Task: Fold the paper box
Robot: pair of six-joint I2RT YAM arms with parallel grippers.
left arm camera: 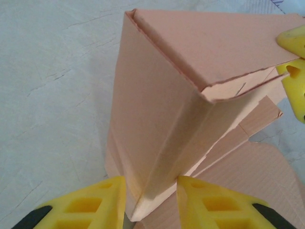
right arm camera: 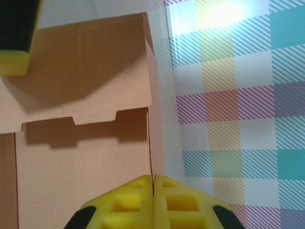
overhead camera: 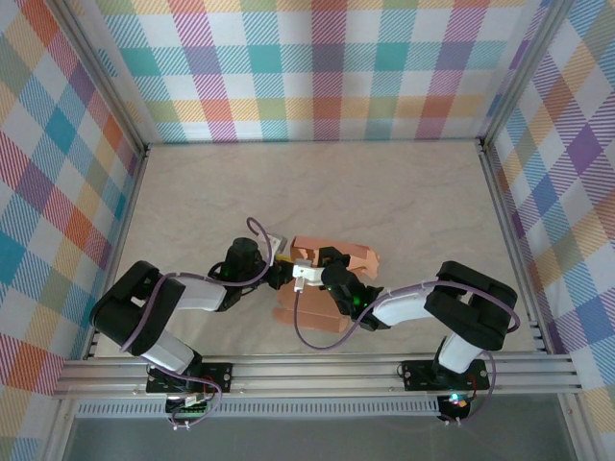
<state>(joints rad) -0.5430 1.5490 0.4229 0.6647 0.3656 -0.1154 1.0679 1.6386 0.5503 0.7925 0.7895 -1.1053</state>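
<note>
The salmon-orange thin cardboard paper box (overhead camera: 351, 256), half folded, is sitting mid-way along the cream tabletop (overhead camera: 317, 182), toward its near edge, between both arms. The left end effector (left arm camera: 151, 205) is around a folded ridge, part open, yellow fingers (left arm camera: 95, 207) not yet gripping it. The right end effector (right arm camera: 153, 191) is pinching a thin upright wall, closed tight on it.

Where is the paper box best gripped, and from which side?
Probably a thin free wall edge of the paper box, approached edge-on from the arms' side, jaws either side of the panel. The card is thin and flat there, as the pinch by the right gripper shows; the broad faces give no purchase.
</note>
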